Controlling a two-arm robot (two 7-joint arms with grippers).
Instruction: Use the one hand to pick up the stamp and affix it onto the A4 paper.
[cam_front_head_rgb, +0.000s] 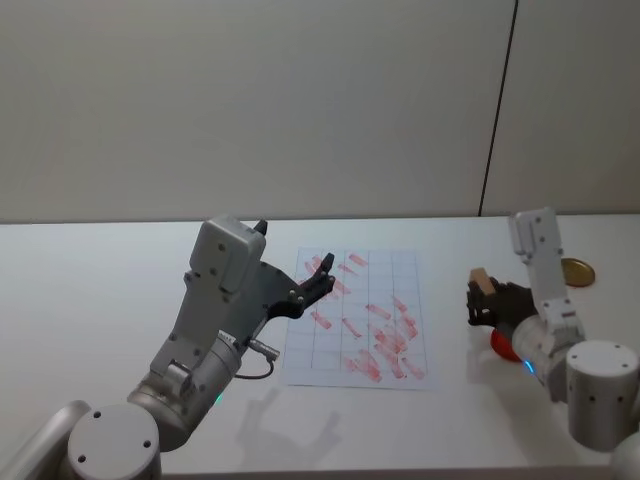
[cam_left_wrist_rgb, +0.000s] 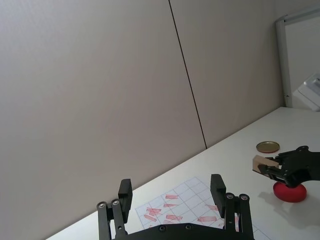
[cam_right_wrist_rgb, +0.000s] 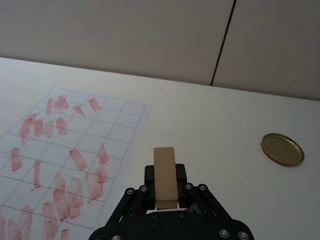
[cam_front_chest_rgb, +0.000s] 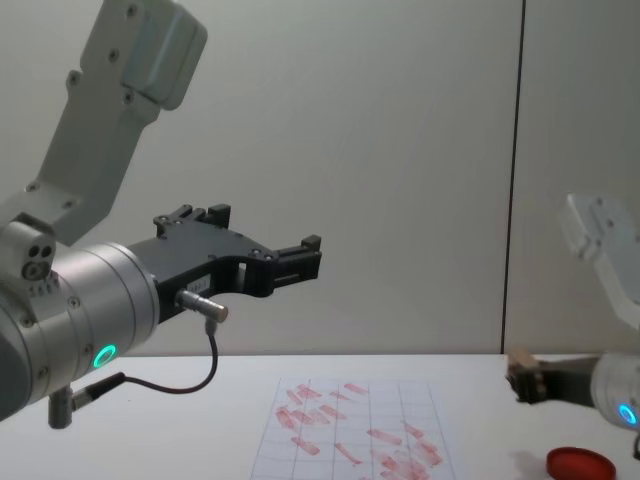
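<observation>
- Right gripper (cam_front_head_rgb: 484, 297) is clamped on the wooden stamp (cam_right_wrist_rgb: 165, 176), held off the table to the right of the A4 paper (cam_front_head_rgb: 362, 322).
- Left gripper (cam_left_wrist_rgb: 171, 184) is raised, fingers wide apart and empty.

Stamp (cam_right_wrist_rgb: 165, 170): plain tan wooden block, lower centre of the frame, clamped between the black jaws of the right gripper (cam_right_wrist_rgb: 165, 176).
A4 paper (cam_right_wrist_rgb: 65, 150): white gridded sheet with many red marks, left half of the frame, flat on the white counter (cam_right_wrist_rgb: 210, 125).
Lid (cam_right_wrist_rgb: 282, 149): round, gold, right of the frame, well apart from the paper.
Wall (cam_right_wrist_rgb: 125, 35): beige panels, one dark seam, top of the frame.
</observation>
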